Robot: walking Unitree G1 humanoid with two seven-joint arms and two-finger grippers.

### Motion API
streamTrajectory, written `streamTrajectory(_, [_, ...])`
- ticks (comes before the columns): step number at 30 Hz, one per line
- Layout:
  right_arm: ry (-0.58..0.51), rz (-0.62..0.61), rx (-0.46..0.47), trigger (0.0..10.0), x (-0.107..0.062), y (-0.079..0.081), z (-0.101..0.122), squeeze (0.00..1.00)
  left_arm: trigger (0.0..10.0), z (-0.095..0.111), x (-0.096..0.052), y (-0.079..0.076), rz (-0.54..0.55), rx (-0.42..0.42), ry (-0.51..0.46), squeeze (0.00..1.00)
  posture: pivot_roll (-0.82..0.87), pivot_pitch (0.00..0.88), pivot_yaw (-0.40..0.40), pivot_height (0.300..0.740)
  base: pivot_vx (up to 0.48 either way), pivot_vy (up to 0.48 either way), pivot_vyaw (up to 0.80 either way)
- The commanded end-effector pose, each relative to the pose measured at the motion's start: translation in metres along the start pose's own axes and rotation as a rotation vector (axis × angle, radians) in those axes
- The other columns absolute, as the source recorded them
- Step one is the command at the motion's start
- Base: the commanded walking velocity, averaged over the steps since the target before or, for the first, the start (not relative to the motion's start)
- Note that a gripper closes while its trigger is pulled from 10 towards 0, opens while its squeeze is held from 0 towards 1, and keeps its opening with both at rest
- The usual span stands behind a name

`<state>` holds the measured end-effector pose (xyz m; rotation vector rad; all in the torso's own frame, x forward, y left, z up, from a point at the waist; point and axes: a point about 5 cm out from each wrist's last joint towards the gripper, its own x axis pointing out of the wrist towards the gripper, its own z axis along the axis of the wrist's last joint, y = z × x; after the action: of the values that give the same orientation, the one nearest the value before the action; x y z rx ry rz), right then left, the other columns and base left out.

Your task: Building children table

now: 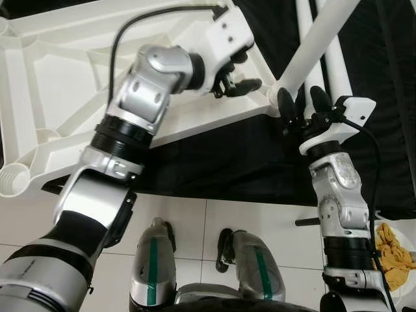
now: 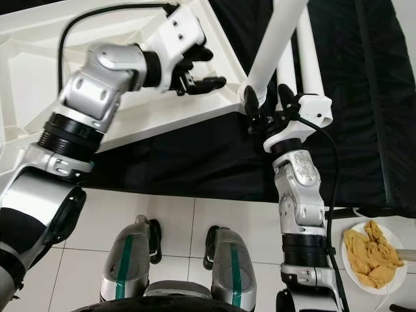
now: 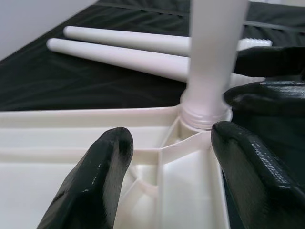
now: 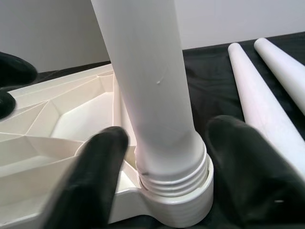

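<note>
Right pincer (image 4: 157, 181), open, straddles 1 leg (image 4: 147, 81) seated in the upturned tabletop (image 1: 58, 71) corner socket at 1 o'clock, left pincer (image 1: 237, 75) open beside; 2 legs (image 4: 259, 90) lie unfitted on the black cloth (image 1: 221, 156).

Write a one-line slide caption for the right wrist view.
Right end effector, fingers open, straddles the white table leg seated in the corner socket of the upturned tabletop; two loose legs lie beside.
</note>
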<state>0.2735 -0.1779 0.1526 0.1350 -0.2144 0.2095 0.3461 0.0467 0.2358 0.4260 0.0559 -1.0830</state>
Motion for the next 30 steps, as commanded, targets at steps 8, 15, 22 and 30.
streamTrajectory(8, [0.059, 0.017, -0.055, 10.0, 0.001, -0.012, -0.006, 0.00, 10.0, -0.007, -0.028, 0.015, 0.254, -0.072, -0.013, 0.00, 0.06, 0.142, -0.079, 0.740, 0.000, 0.000, 0.00])
streamTrajectory(15, [0.052, -0.008, -0.064, 10.0, 0.007, -0.018, -0.001, 0.00, 10.0, -0.015, -0.028, -0.003, 0.320, -0.132, -0.052, 0.00, 0.07, 0.182, -0.097, 0.740, 0.000, 0.000, 0.00])
streamTrajectory(22, [0.040, 0.000, -0.044, 10.0, 0.012, -0.019, 0.002, 0.00, 10.0, -0.011, -0.032, -0.033, 0.340, -0.190, -0.095, 0.00, 0.10, 0.217, -0.092, 0.740, 0.000, 0.000, 0.00])
streamTrajectory(30, [0.023, 0.003, -0.009, 10.0, 0.038, -0.020, 0.009, 0.00, 10.0, 0.000, -0.053, -0.064, 0.395, -0.287, -0.208, 0.00, 0.14, 0.256, -0.069, 0.740, 0.000, 0.000, 0.00])
